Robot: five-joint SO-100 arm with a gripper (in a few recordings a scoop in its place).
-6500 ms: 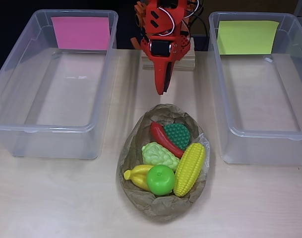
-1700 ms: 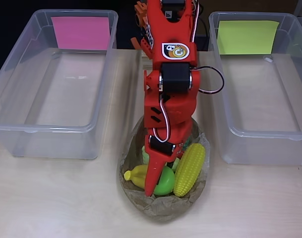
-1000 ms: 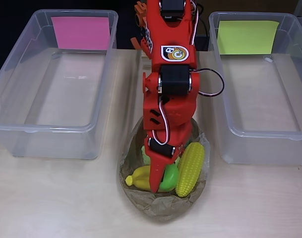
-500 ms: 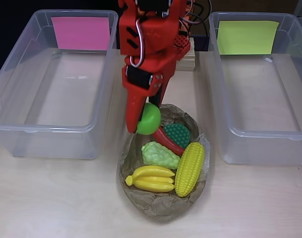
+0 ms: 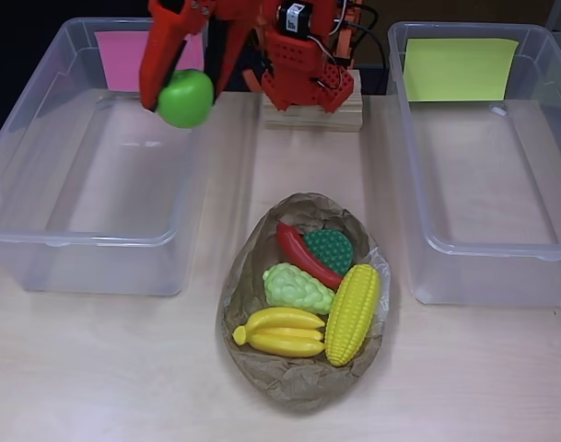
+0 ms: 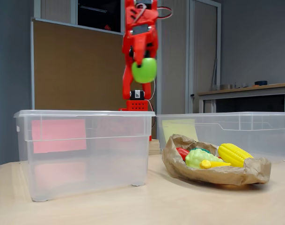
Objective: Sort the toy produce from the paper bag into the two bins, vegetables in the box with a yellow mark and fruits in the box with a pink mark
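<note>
My red gripper point(image 5: 181, 92) point(image 6: 143, 65) is shut on a green toy apple point(image 5: 186, 98) point(image 6: 144, 70), held high over the right rear part of the clear bin with the pink mark point(image 5: 149, 61) point(image 6: 58, 135). The brown paper bag point(image 5: 303, 385) point(image 6: 236, 176) lies open at the table's middle. In it are a yellow corn cob point(image 5: 353, 313) point(image 6: 234, 153), yellow bananas point(image 5: 279, 332), a light green bumpy piece point(image 5: 297, 287) point(image 6: 198, 157), a red pepper point(image 5: 304, 255) and a dark green piece point(image 5: 330, 249). The bin with the yellow mark point(image 5: 460, 69) point(image 6: 176, 129) stands on the right.
The arm's base sits on a wooden block point(image 5: 313, 112) at the back between the two bins. Bare tabletop point(image 5: 105, 368) runs along the front, left and right of the bag.
The gripper closed on the green apple in the bag, lifted it out, and has swung it up and to the left over the pink-marked bin. The bananas lie uncovered in the bag now.
</note>
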